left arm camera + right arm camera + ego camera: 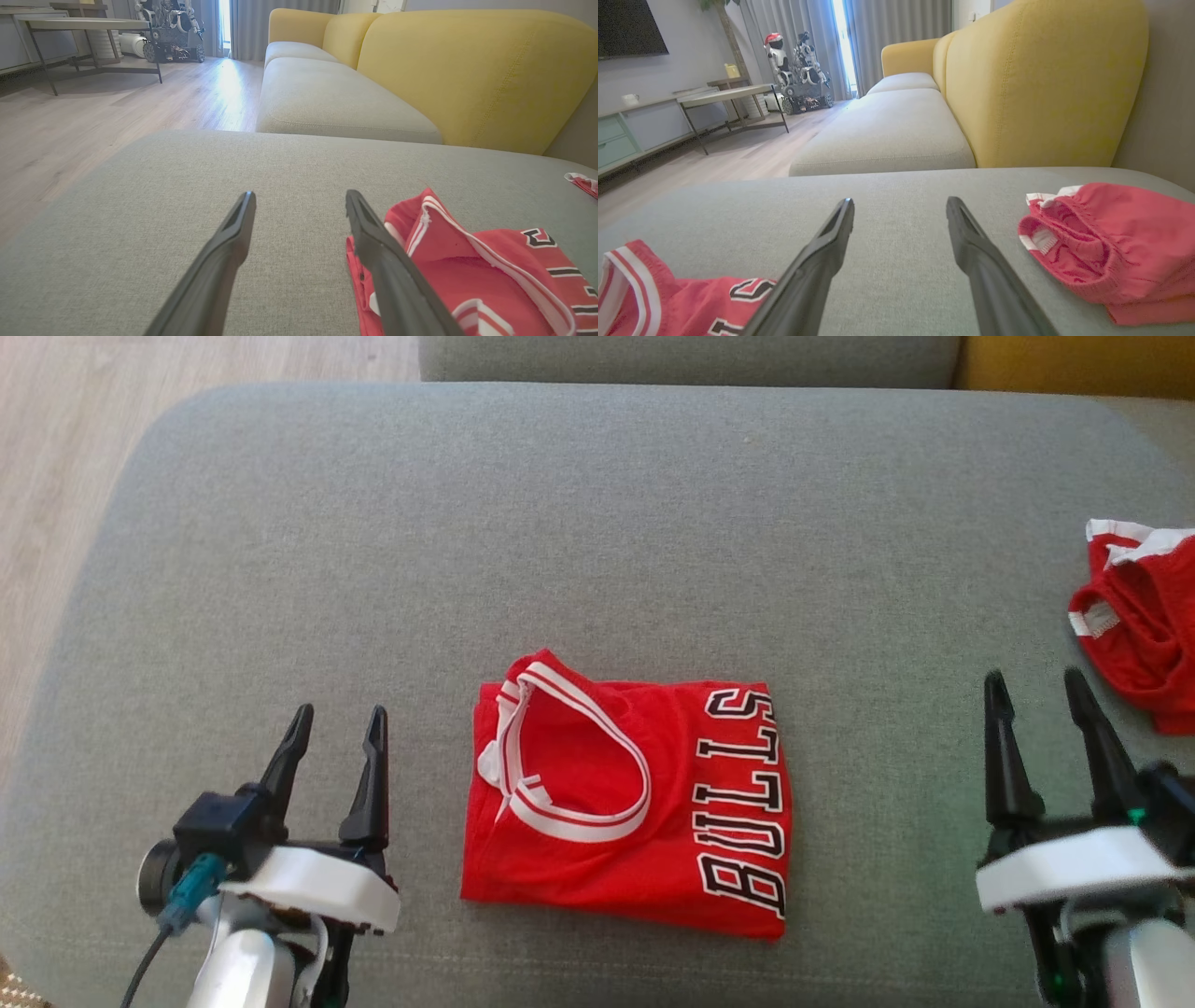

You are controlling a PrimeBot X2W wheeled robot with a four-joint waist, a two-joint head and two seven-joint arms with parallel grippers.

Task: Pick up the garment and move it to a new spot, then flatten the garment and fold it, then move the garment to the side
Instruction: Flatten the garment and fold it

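Now the folded red BULLS jersey with white-striped trim (644, 821) lies on the grey fabric sofa cushion (597, 523) between two empty, wide-open grippers, just to the right of the left gripper (340, 714) and well apart from the right gripper (1034, 677).

Head view: overhead, looking down on grey cushion (597, 523). Wrist views: low, near it, facing far yellow backrest (476, 70); all share red jersey (607, 873).

A home living room; yellow-backed sofa (1041, 84), wall television (626, 25), curtains (896, 28), sideboard (616, 140), wooden floor (93, 116)
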